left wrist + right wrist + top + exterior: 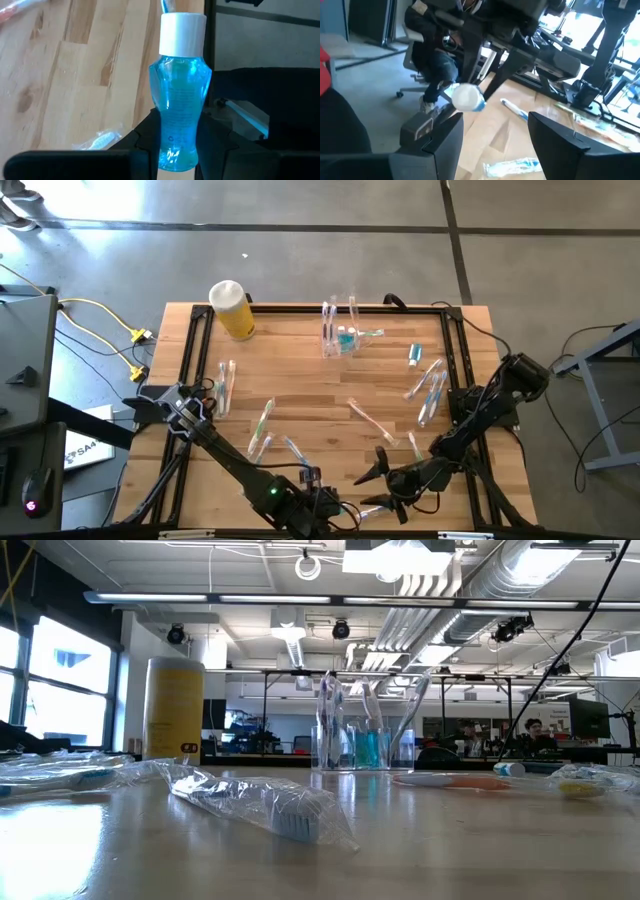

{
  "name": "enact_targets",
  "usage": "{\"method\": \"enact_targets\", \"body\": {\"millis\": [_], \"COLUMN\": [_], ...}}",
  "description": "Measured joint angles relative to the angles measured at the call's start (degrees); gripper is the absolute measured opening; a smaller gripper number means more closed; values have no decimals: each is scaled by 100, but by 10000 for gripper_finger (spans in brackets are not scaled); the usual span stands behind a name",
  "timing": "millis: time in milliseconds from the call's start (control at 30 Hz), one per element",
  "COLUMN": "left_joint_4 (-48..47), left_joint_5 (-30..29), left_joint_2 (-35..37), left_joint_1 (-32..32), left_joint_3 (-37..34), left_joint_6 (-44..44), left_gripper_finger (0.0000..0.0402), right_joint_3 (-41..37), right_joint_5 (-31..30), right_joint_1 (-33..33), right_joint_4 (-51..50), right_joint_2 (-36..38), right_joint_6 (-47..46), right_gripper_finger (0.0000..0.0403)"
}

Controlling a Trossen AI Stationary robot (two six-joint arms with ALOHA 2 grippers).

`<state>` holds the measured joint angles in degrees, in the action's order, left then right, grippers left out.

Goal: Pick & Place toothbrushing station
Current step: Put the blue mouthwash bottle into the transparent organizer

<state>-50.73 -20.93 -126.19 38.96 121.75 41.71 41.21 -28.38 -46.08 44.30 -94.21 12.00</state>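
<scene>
My left gripper is at the table's near edge, shut on a little teal tube with a white cap. The tube also shows cap-first in the right wrist view. My right gripper is open and empty just to the right of it, fingers pointing toward the left gripper. The clear cup stands at the far middle and holds toothbrushes and a teal tube; it also shows in the low view. Several wrapped toothbrushes lie flat across the table. Another teal tube lies at the right. My left gripper pinches the tube's lower body between its two fingers, one on each side. The white cap end points away from the gripper. The tube is lifted clear above the wood.
A yellow cylinder with a white top stands at the far left corner. Black frame rails run along the table's edges. Wrapped toothbrushes lie at the right and middle. People sit in the room beyond.
</scene>
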Motion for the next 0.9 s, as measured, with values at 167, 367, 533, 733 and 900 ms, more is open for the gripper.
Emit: {"method": "enact_targets", "body": {"millis": [167,367,533,733,900], "left_joint_4": [127,156,347,458,436], "left_joint_5": [470,928,1208,1572,1593], "left_joint_2": [4,4,-4,-31,-37], "left_joint_1": [-85,-273,-431,-528,-520], "left_joint_3": [4,4,4,-14,-81], "left_joint_6": [166,379,367,359,359], "left_gripper_finger": [88,88,88,88,88], "right_joint_3": [0,0,12,394,644], "right_joint_5": [-3,-23,-173,-819,-802], "right_joint_1": [-107,-327,-347,-343,-413], "right_joint_4": [-59,-70,212,223,226], "right_joint_2": [0,-20,-353,-791,-855], "right_joint_6": [642,1671,2511,3351,3448], "right_gripper_finger": [215,215,215,215,215]}}
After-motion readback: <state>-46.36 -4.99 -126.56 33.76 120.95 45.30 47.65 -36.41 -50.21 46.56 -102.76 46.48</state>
